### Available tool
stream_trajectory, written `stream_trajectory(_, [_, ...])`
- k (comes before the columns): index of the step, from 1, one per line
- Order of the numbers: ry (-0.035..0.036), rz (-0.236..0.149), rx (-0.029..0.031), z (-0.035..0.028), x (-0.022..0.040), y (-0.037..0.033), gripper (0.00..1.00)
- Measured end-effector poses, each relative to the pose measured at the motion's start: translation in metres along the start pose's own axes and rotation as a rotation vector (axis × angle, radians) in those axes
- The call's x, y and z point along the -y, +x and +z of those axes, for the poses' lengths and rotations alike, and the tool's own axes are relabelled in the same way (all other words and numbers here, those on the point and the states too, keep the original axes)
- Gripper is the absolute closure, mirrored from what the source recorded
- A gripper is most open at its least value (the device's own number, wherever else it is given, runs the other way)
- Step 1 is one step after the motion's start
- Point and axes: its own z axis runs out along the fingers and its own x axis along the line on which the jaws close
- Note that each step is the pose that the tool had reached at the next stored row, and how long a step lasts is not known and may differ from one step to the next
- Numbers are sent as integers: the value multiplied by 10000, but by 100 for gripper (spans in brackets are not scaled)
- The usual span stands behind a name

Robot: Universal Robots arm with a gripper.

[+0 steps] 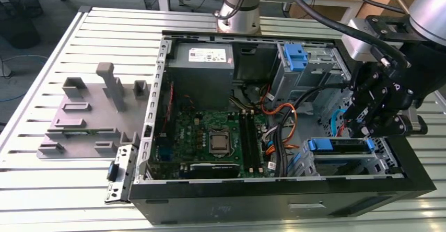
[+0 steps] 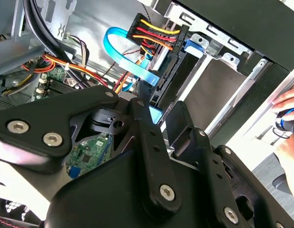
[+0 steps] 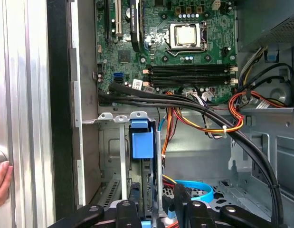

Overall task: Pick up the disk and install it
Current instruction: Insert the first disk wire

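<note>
The disk [image 1: 338, 145], silver with blue caddy rails, stands on edge in the lower drive cage [image 1: 348, 164] of the open computer case, at the exterior view's right. My gripper [image 1: 373, 131] comes down onto its right-hand end. In the first wrist view the disk's blue tab [image 3: 141, 142] and thin edge run away from me inside the cage, and my gripper [image 3: 158, 197] straddles the near end with one black finger on each side. In the second wrist view a light blue caddy piece [image 2: 156, 115] sits between the fingers of my gripper [image 2: 158, 107].
A bare blue bracket [image 1: 296, 57] sits in the upper cage, next to the grey power supply [image 1: 202, 57]. Black and orange cables [image 3: 208, 118] cross between the motherboard [image 3: 184, 52] and the cage. A blue ribbon cable [image 2: 118, 47] loops nearby. A person's hand [image 2: 285, 102] rests outside the case.
</note>
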Motion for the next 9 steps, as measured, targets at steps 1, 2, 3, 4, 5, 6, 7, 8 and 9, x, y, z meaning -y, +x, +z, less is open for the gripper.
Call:
stream_trajectory(1, [0, -1, 0, 0, 1, 0, 58])
stream_trajectory(2, [0, -1, 0, 0, 1, 0, 58])
stream_trajectory(3, [0, -1, 0, 0, 1, 0, 58])
stream_trajectory(4, [0, -1, 0, 0, 1, 0, 58])
stream_trajectory(5, [0, -1, 0, 0, 1, 0, 58])
stream_trajectory(6, [0, -1, 0, 0, 1, 0, 58])
stream_trajectory(7, [0, -1, 0, 0, 2, 0, 58])
stream_trajectory(8, [0, -1, 0, 0, 2, 0, 58])
stream_trajectory(9, [0, -1, 0, 0, 2, 0, 58])
